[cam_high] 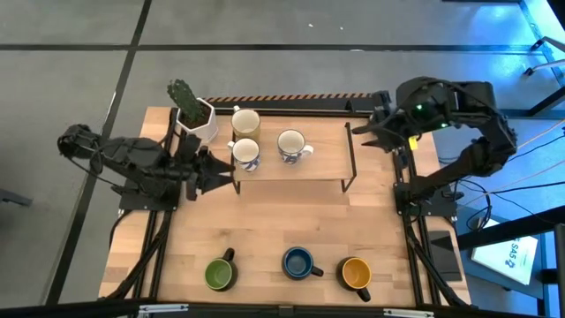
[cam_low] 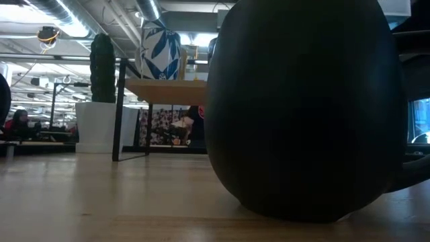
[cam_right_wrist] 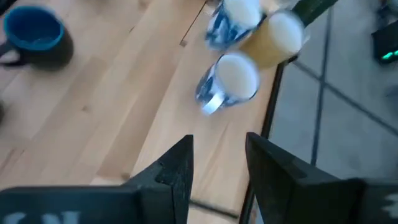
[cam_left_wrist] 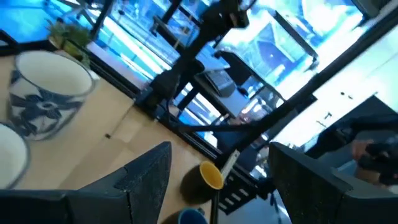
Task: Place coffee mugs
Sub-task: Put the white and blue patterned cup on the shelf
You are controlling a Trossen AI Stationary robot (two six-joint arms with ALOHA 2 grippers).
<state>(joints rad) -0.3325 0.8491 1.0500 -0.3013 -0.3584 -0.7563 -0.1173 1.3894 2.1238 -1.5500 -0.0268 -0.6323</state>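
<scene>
Mugs on shelf: three pale ones stand on the raised wooden shelf [cam_high: 291, 166] at the table's far side; a cream mug [cam_high: 245, 122] at the back, a blue-patterned mug [cam_high: 246, 155] at the shelf's left end, another blue-patterned mug [cam_high: 292, 146] near the middle.
Mugs on table: three dark ones in a row near the front edge of the wooden table [cam_high: 265, 221]; green-lined mug [cam_high: 220, 273] left, blue-lined mug [cam_high: 298, 262] centre, orange-lined mug [cam_high: 356, 274] right.
Left gripper [cam_high: 219, 172]: just beside the shelf's left end, close to the left blue-patterned mug, not touching it; fingers spread apart, holding nothing.
Right gripper [cam_high: 371, 126]: raised beyond the shelf's right end, well apart from every mug; its fingers [cam_right_wrist: 177, 165] stand partly apart with nothing between them.
Edges: the shelf's black frame leg [cam_high: 351, 157] lies between the right gripper and the shelf mugs; a white pot with a cactus [cam_high: 192, 113] sits at the far left corner, just behind the left gripper.
Open room: bare wood lies between the shelf and the front row of mugs.
</scene>
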